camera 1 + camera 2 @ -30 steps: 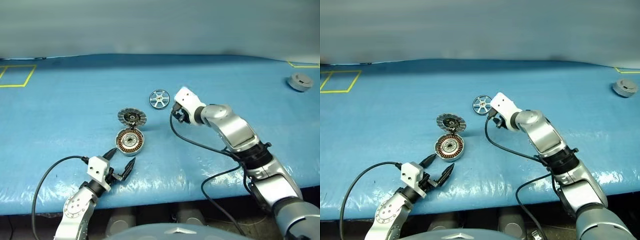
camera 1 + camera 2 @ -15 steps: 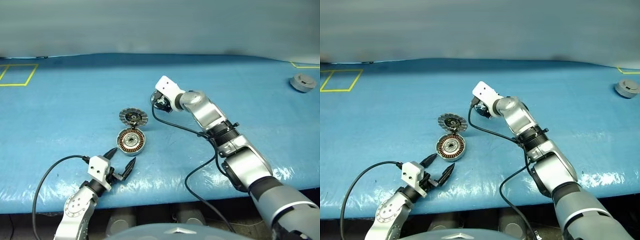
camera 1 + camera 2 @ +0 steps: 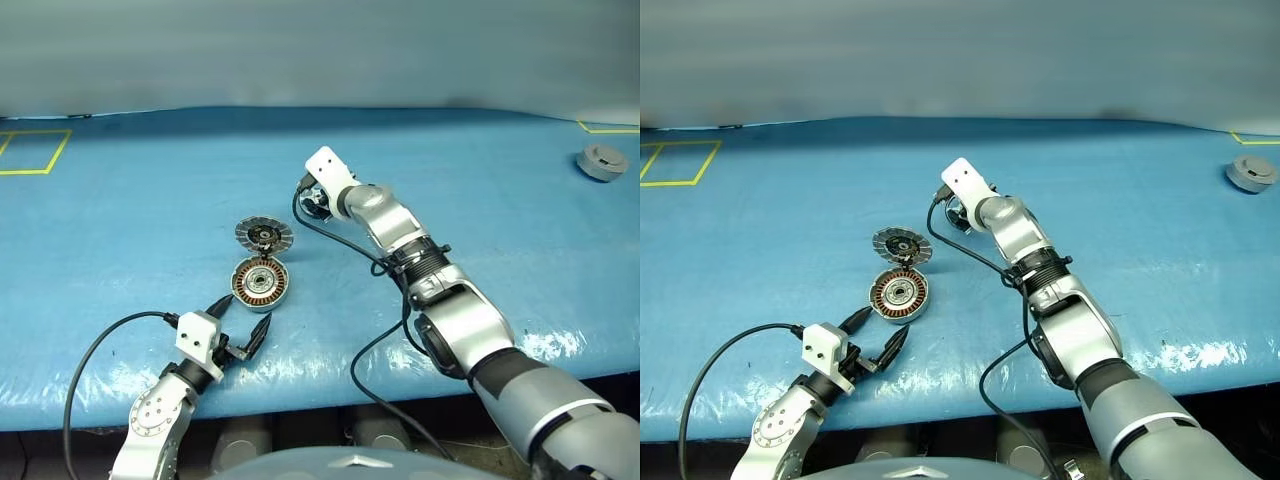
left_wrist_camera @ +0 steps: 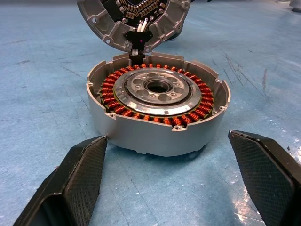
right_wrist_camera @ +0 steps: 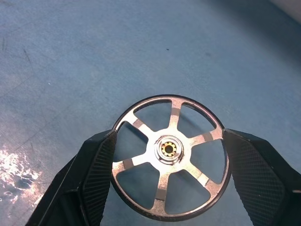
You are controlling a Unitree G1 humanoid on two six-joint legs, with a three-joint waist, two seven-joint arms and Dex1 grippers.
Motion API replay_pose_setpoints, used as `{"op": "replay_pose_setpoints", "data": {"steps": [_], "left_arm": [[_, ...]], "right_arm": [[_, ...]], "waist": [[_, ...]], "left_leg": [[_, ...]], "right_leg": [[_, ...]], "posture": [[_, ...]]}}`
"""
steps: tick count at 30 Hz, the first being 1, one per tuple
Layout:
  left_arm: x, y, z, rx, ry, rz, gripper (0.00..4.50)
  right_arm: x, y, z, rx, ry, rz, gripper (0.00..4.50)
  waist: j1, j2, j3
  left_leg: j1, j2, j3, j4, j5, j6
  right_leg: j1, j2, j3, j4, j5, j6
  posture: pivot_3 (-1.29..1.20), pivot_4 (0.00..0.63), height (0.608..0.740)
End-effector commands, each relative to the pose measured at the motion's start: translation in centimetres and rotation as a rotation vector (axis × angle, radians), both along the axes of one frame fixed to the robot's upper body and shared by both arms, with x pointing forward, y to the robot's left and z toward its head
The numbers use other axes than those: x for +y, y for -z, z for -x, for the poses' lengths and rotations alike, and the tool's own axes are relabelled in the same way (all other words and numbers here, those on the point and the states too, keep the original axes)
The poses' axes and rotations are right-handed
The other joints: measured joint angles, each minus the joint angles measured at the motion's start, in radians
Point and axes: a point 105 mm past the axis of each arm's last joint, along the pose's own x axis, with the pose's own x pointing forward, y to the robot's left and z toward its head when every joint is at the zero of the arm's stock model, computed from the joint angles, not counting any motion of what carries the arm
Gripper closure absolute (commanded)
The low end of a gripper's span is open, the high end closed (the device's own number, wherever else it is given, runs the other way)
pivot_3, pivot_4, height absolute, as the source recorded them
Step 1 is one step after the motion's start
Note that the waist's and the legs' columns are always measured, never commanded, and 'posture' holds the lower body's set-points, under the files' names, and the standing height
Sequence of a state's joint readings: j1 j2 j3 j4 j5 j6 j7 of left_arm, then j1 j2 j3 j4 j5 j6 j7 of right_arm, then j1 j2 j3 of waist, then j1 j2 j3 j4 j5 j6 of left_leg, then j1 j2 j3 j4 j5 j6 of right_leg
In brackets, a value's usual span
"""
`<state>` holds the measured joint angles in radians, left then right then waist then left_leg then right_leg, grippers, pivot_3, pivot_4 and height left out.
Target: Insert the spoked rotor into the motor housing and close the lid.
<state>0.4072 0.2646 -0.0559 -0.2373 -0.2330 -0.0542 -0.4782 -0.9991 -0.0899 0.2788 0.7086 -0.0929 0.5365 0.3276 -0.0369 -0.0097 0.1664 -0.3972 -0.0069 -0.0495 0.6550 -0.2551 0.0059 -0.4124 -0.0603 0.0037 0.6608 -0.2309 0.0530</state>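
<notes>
Your right gripper [image 5: 164, 183] sits just above the centre of the head-camera frame, over the blue table [image 3: 120, 220]. In its wrist picture the spoked rotor [image 5: 170, 163] lies flat between the two fingers [image 5: 96, 179]: one pad meets the rim on one side, the other stands at or just beside the rim on the opposite side. The jaws are spread to the wheel's full width. I cannot tell whether they are pressing on it; the rotor appears to rest on the table.

Your left gripper [image 3: 243, 325] is in the lower left of the head view, near the table's front edge, with its jaws released and holding nothing. In its wrist picture the motor housing [image 4: 157, 110] stands upright between and just beyond the spread fingertips [image 4: 77, 174], not touched by them, copper windings exposed.

The lid [image 3: 264, 236] lies directly behind the housing, just left of frame centre, segmented face up; from the left wrist camera it appears tilted, with its edge at the housing's far rim.

A small grey round part [image 3: 601, 162] sits at the upper right edge, well apart.
</notes>
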Motion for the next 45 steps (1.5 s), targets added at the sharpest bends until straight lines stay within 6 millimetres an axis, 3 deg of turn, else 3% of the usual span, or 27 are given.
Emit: {"op": "replay_pose_setpoints", "data": {"steps": [1,17,31,34,39,40,45], "left_arm": [[-0.5,-1.2,-0.1,-0.047,0.012,0.005,0.0],[-0.3,-0.9,-0.1,-0.038,0.015,-0.004,0.0],[-0.1,-0.8,-0.2,-0.037,0.015,-0.007,0.0],[-0.2,-0.8,-0.2,-0.038,0.015,-0.007,0.0],[-0.2,-0.9,-0.3,-0.04,0.013,-0.007,0.0],[-0.2,-0.9,-0.3,-0.04,0.012,-0.007,0.0],[0.0,-0.9,-0.4,-0.044,0.002,-0.009,0.0]], "right_arm": [[0.2,-0.7,-0.1,-0.017,0.027,-0.045,0.71],[-0.6,1.6,-0.1,0.04,0.122,-0.079,0.71],[-0.9,2.2,-0.5,0.056,0.187,-0.109,0.71],[-0.8,2.6,-0.5,0.059,0.182,-0.08,1.27],[-0.7,3.0,-0.4,0.065,0.172,-0.063,2.99],[-0.7,3.0,-0.4,0.067,0.171,-0.06,3.17],[-1.0,3.4,-0.3,0.073,0.173,-0.047,3.17]], "waist": [[0.0,0.0,0.0],[-0.001,0.0,0.0],[-0.001,0.0,0.0],[-0.001,0.001,0.0],[-0.002,0.001,-0.001],[-0.002,0.001,-0.001],[-0.002,0.001,-0.001]], "left_leg": [[0.0,0.0,0.0,0.0,0.0,0.0],[0.0,0.0,0.0,0.0,0.0,0.0],[0.001,0.0,0.001,0.0,0.0,0.0],[0.001,0.0,0.001,0.001,0.0,0.0],[0.002,0.0,0.001,0.001,0.0,0.0],[0.002,0.0,0.001,0.001,0.0,0.0],[0.002,0.0,0.001,0.001,0.001,0.0]], "right_leg": [[0.0,0.0,0.0,0.0,0.0,0.0],[0.0,0.0,0.0,0.0,0.0,0.0],[0.001,0.0,0.001,0.001,0.0,0.0],[0.001,0.001,0.001,0.001,0.0,0.0],[0.002,0.001,0.001,0.001,0.0,0.0],[0.002,0.001,0.001,0.001,0.0,0.0],[0.002,0.001,0.001,0.001,0.0,0.0]], "posture": [[0.0,0.15,0.74],[0.0,0.15,0.74],[0.0,0.15,0.74],[0.0,0.15,0.74],[0.0,0.15,0.74],[0.0,0.15,0.74],[0.0,0.15,0.74]]}}
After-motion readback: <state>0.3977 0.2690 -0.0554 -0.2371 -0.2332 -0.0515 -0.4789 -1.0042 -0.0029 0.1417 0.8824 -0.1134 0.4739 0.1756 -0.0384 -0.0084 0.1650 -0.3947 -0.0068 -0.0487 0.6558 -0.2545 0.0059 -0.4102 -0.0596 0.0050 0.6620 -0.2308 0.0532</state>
